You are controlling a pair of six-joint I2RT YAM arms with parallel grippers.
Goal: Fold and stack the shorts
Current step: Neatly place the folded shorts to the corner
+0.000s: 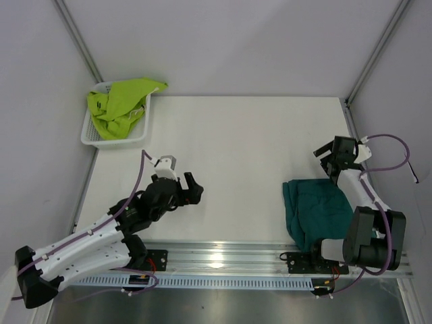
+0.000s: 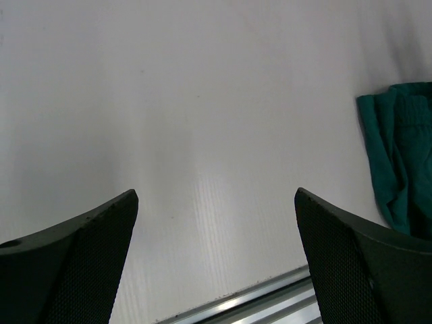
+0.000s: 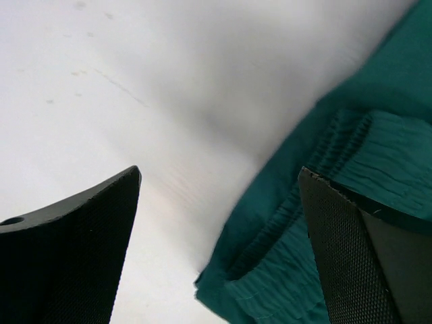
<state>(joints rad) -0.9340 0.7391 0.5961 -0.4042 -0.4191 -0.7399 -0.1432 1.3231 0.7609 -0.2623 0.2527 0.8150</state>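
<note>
Dark teal shorts (image 1: pixel 316 210) lie folded on the table at the front right; the left wrist view catches their edge (image 2: pixel 399 162) at its right side. Lime yellow-green shorts (image 1: pixel 121 104) are bunched in the white mesh basket (image 1: pixel 91 137) at the back left. My right gripper (image 1: pixel 334 160) hangs open just beyond the teal shorts' far edge, with the elastic waistband (image 3: pixel 324 223) under its right finger and nothing held. Over bare table at the front left, my left gripper (image 1: pixel 183 182) is open and holds nothing.
A metal rail (image 1: pixel 223 260) runs along the table's near edge, also seen in the left wrist view as the rail (image 2: pixel 270 300). Grey walls with metal posts enclose the back and sides. The basket sits in the back-left corner.
</note>
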